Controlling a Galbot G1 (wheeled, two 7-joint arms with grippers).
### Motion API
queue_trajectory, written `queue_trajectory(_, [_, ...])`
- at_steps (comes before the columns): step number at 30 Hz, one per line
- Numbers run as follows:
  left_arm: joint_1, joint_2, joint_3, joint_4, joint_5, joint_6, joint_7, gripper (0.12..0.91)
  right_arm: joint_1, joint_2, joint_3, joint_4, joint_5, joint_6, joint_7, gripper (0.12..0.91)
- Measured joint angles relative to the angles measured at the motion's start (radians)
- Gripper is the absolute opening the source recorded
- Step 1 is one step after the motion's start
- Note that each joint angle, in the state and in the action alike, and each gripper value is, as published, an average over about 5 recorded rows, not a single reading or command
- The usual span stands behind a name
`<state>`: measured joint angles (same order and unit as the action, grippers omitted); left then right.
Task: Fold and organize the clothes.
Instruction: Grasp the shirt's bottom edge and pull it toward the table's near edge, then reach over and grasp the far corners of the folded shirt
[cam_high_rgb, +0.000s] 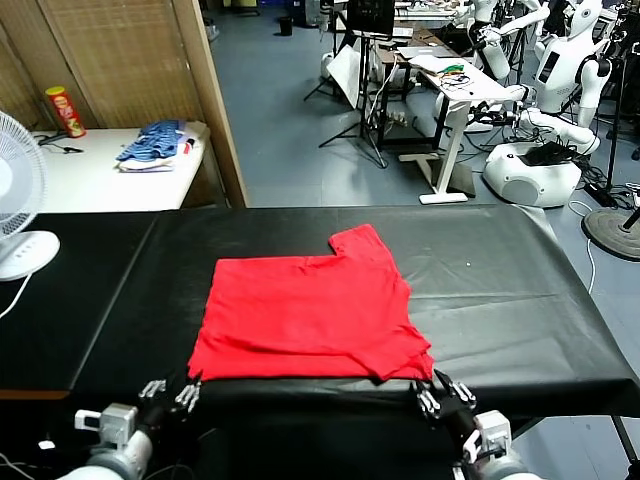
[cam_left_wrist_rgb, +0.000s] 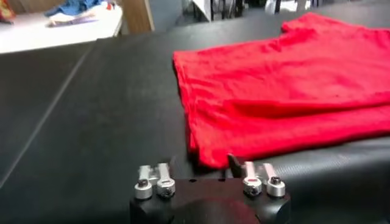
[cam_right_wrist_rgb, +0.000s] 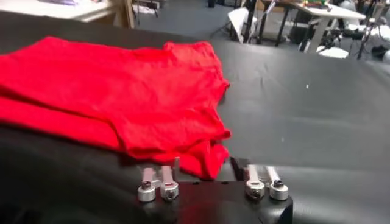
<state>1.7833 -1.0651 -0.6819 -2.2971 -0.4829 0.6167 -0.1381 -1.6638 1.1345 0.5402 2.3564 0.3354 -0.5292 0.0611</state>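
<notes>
The T-shirt (cam_high_rgb: 310, 315) lies folded flat on the black table (cam_high_rgb: 500, 290), near its front edge and about midway across, one sleeve pointing toward the far side; its near hem sits just back from the edge. No print, tag or writing shows on the exposed red face. The left gripper (cam_high_rgb: 170, 393) hangs at the table's front edge just beside the shirt's near left corner, jaws spread and holding nothing; in the left wrist view the corner lies just ahead of the open fingers (cam_left_wrist_rgb: 153, 181), apart from them. The right gripper (cam_high_rgb: 445, 393) stands at the near right corner in the same condition, jaws apart and empty, with the bunched corner just in front of its fingers (cam_right_wrist_rgb: 263, 182); whether cloth touches them cannot be told. Nothing lies on the table between either gripper and the shirt. Surroundings: a white fan (cam_high_rgb: 18, 205) on the table's left end, well apart from the shirt; behind it a white side table (cam_high_rgb: 90, 175) carrying a pile of blue clothes (cam_high_rgb: 155, 143) and a red-and-yellow tube can (cam_high_rgb: 65, 110), its label not legible. Beyond the table, on the far right, stand white robots (cam_high_rgb: 545, 110), desks (cam_high_rgb: 450, 85) and stands on the grey floor.
</notes>
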Motion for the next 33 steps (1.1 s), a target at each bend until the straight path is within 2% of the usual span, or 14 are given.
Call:
queue_trajectory(2, [-0.01,0.005,-0.019,-0.034,-0.049,0.025,-0.025,0.777,0.068,-0.013,-0.007,-0.027,0.022,0.016,0.009,0.797])
queue_trajectory(6, [-0.097,0.034,-0.041,-0.062,-0.164,0.057,-0.057,0.796,0.264,-0.025,-0.052,-0.15,0.047,0.038,0.03,0.798])
queue_trajectory(10, [-0.263,0.075,-0.018,-0.003,-0.251,0.069,-0.072,0.798,0.49,-0.014,-0.13,-0.326,0.051,0.046,0.049,0.798])
queue_trajectory(13, [-0.416,0.094,0.027,0.09,-0.292,0.078,-0.08,0.798,0.655,0.003,-0.195,-0.485,0.052,0.058,0.054,0.798])
queue_trajectory(18, [-0.669,0.088,0.137,0.305,-0.316,0.089,-0.092,0.798,0.888,0.041,-0.291,-0.743,0.084,0.067,0.05,0.798])
queue_trajectory(24, [-0.929,0.046,0.276,0.572,-0.318,0.113,-0.097,0.798,1.065,0.095,-0.377,-0.977,0.125,0.005,0.054,0.798])
queue_trajectory(28, [-1.044,0.008,0.35,0.72,-0.315,0.12,-0.095,0.798,1.127,0.133,-0.406,-1.074,0.103,-0.016,0.044,0.798])
queue_trajectory(33, [-1.104,-0.031,0.399,0.84,-0.3,0.12,-0.083,0.798,1.18,0.178,-0.419,-1.175,0.069,-0.014,0.015,0.798])
